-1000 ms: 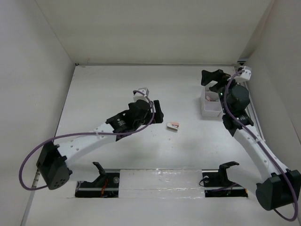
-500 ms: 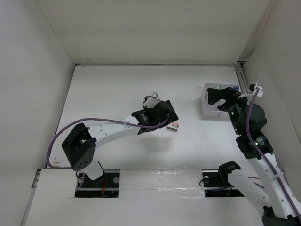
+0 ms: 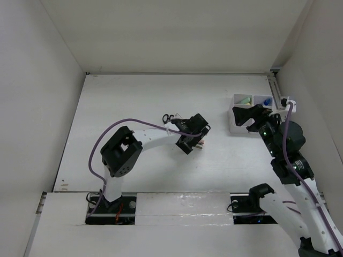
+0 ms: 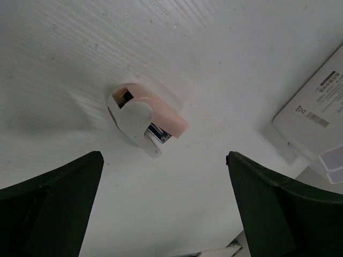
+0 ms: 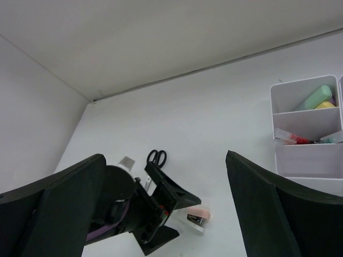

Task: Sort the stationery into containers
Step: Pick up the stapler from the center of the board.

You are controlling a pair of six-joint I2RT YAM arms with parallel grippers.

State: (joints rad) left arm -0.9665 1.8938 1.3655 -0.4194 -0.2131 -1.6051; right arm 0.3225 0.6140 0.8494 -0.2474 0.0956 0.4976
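Observation:
The white-pink mini stapler (image 4: 144, 120) lies on the table just ahead of my left gripper (image 4: 163, 203), which is open and empty, its jaws wide on either side. From above, the left gripper (image 3: 194, 137) hovers over this item (image 3: 201, 144). The black-handled scissors (image 3: 168, 117) lie behind the left arm and also show in the right wrist view (image 5: 156, 157). The white organizer (image 3: 236, 122) stands at the right with a light green marker (image 5: 313, 98), a yellow block (image 5: 326, 105) and a red pen (image 5: 292, 139) in it. My right gripper (image 3: 244, 118) is open and empty, raised beside the organizer.
White walls enclose the table on the left, back and right. The organizer's side (image 4: 321, 107) stands close to the right of the left gripper. A metal rail (image 3: 278, 93) runs along the right wall behind the organizer.
The left arm has swung right and its gripper now hovers over the white-pink item, uncovering the scissors. The right gripper has drawn back from over the organizer towards the near right.

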